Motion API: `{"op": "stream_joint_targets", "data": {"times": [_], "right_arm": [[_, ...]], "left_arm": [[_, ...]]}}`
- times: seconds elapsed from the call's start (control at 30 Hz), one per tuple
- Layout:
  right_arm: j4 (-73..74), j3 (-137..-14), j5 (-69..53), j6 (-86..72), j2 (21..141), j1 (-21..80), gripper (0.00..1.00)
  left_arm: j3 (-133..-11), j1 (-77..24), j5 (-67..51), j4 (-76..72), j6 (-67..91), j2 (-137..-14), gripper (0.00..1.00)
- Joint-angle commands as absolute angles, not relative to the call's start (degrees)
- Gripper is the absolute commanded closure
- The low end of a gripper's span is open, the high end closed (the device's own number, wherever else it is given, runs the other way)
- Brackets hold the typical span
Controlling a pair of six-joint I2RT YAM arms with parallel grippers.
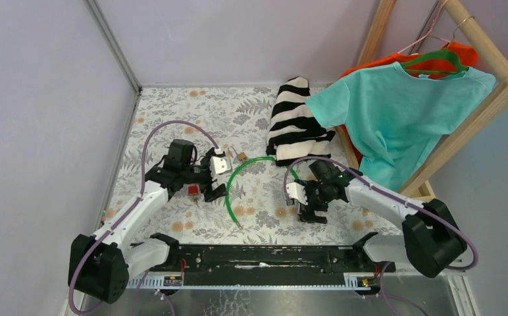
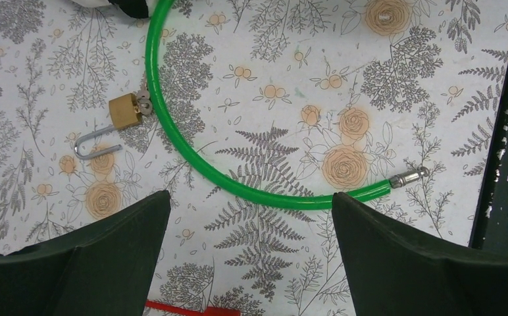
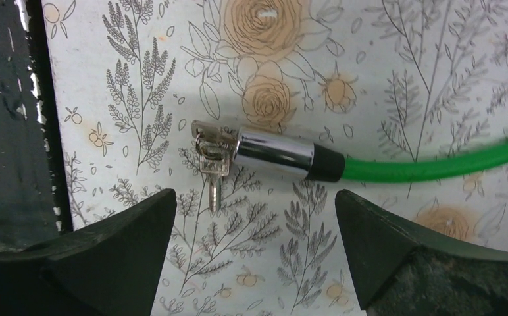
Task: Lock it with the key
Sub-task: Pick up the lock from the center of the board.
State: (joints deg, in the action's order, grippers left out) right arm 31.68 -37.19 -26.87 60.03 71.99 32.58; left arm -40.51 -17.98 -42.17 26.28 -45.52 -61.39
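The red item point(image 2: 185, 308) at the bottom edge of the left wrist view is cut off, and in the overhead view it lies partly under the left hand point(image 1: 213, 176), so what it is cannot be told. Small keys point(image 3: 213, 168) bunch at the face of the chrome lock barrel point(image 3: 274, 153); whether one sits in the keyhole is unclear.

The green cable lock point(image 1: 231, 184) lies in an open arc at the middle of the floral table point(image 1: 192, 118). Its bare metal pin end point(image 2: 409, 177) lies well apart from the barrel. The right hand point(image 3: 254, 194) hovers spread just above the barrel, and the left hand is likewise spread over the cable, both holding nothing.

A brass padlock point(image 2: 126, 110) with its shackle swung open lies just beside the cable at the left of the left wrist view. At the upper right of the overhead view, a striped garment point(image 1: 297, 122) lies on the table and a teal T-shirt point(image 1: 396, 112) hangs from a wooden rack point(image 1: 482, 105).
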Motion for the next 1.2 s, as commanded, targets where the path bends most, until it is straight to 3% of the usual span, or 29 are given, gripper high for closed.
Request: {"op": "stream_joint_targets", "data": {"times": [0.0,0.23,0.57,1.17], "right_arm": [[29.4,-38.5,-26.4,68.1,74.9,34.9,0.03],[27.7,-40.8,-26.9,68.9,78.6,36.7,0.06],[24.2,-40.9,-27.9,62.4,80.3,37.4,0.19],[28.1,-42.1,-27.8,52.5,72.5,37.4,0.22]], "left_arm": [[-38.4,-18.2,-42.3,22.4,-44.5,-61.1,0.00],[-36.7,-18.2,-40.8,23.4,-49.1,-61.2,0.00],[-37.2,-24.0,-35.3,33.1,-64.7,-64.4,0.03],[-38.2,-37.4,-22.4,38.5,-78.2,-72.9,0.33]]}}
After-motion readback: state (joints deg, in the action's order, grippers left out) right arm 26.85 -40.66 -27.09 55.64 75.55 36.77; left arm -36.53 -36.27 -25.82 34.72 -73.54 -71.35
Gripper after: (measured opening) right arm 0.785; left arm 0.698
